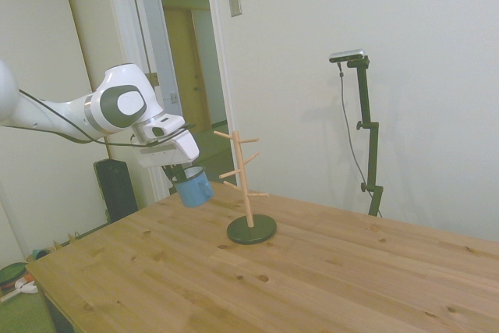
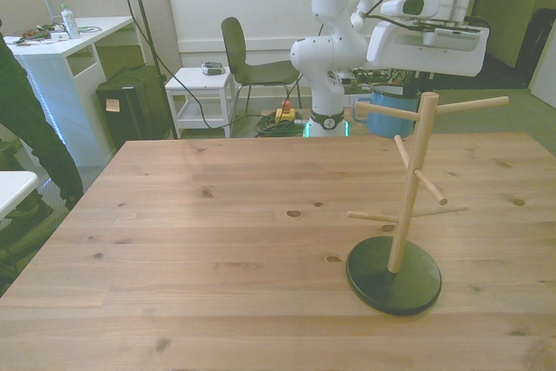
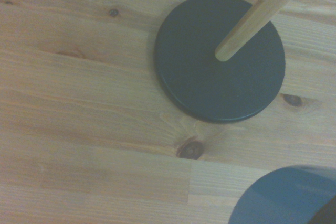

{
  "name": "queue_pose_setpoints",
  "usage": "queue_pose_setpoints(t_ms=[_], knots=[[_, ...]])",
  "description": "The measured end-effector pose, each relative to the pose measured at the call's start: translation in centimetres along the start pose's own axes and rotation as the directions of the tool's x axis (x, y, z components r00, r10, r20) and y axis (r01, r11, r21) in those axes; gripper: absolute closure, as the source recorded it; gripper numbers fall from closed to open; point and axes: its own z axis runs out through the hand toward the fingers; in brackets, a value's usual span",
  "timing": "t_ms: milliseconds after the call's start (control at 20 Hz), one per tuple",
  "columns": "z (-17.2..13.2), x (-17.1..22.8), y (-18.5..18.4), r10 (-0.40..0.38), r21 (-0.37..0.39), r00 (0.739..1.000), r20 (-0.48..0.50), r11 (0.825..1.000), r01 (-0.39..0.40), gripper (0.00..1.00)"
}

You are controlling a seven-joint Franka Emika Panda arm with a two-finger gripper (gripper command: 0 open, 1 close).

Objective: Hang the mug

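The end effector (image 1: 184,171) is seen left of centre in the side view, closed on the mug (image 1: 192,187), which is held tilted and clear of the bench (image 1: 312,271). The mug is carried in the air just beside the wooden rack (image 1: 246,185), level with its middle pegs and not touching any peg as far as can be told. In the front view the mug (image 2: 388,112) is partly hidden behind the rack's (image 2: 408,188) upper peg, in the upper right of the frame. The rack's dark round base (image 3: 220,59) is shown in the wrist view, with a blue edge of the mug (image 3: 286,198) at the lower right corner. A person's dark trouser leg is visible at the front view's left.
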Motion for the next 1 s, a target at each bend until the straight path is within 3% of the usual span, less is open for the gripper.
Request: queue_pose_setpoints(t_ms=[200,400,1000], knots=[[-1.8,1.6,-4.4,-0.019,0.027,1.0,0.0,0.999,0.019,1.0],[-1.1,3.0,-8.2,-0.036,0.02,0.999,0.029,0.999,0.035,1.0],[-0.9,3.0,-8.5,-0.033,0.016,0.999,0.033,0.999,0.033,1.0]])
